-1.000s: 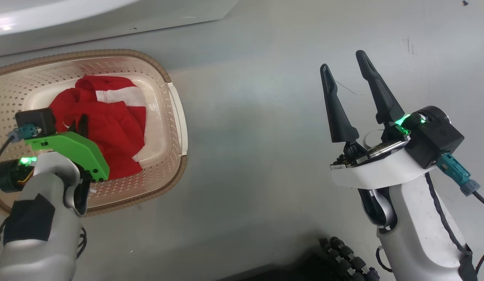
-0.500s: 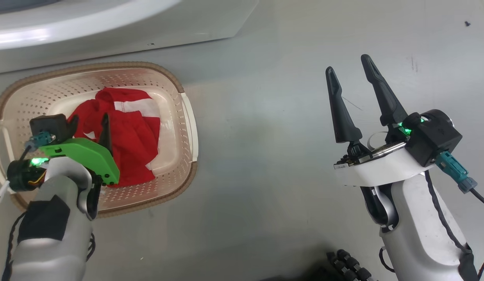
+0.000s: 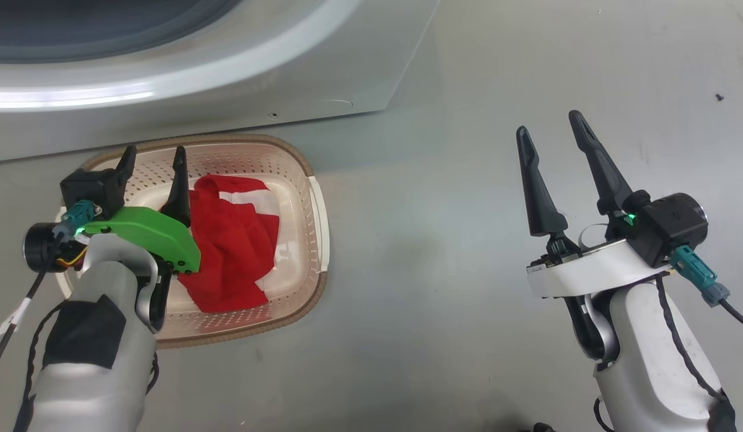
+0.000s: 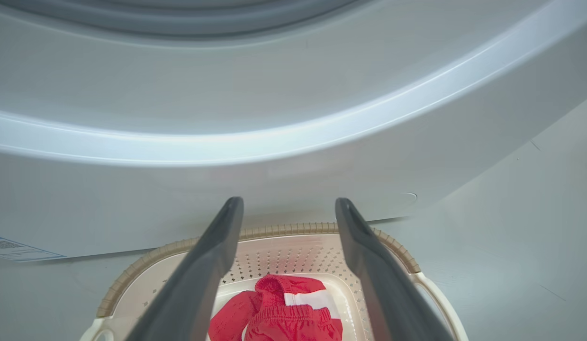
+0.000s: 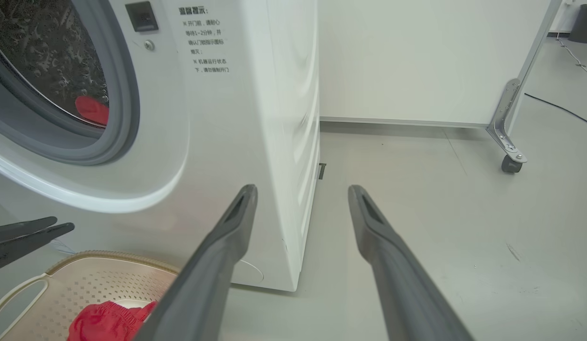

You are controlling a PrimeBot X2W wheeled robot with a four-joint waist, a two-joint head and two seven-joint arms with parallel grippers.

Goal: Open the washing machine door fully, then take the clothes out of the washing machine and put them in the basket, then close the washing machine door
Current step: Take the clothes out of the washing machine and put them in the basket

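Grey floor (image 3: 443,252) underfoot, white wall (image 5: 416,57) behind. My left claw (image 3: 155,155) has its fingers spread with nothing between them. It sits at 9 o'clock in the head view, over the far-left part of the basket (image 3: 316,198). Through its wrist camera the fingers frame the clothes (image 3: 233,258), a red heap with a white patch, lying inside the basket at 6 o'clock.

The basket stands on the floor just in front of the washing machine (image 3: 239,84), at 9 o'clock. My right claw (image 3: 548,127) is also spread and gripping nothing, at 3 o'clock over open floor, well apart from the basket.

Its wrist camera gives the machine's opening at 10 o'clock, with the grey seal (image 5: 125,94) and the drum (image 5: 42,52) exposed. There is a red patch (image 5: 92,110) low in the drum; I cannot tell what it is. A castor (image 5: 510,163) under a metal leg (image 5: 504,113) is at 2 o'clock.
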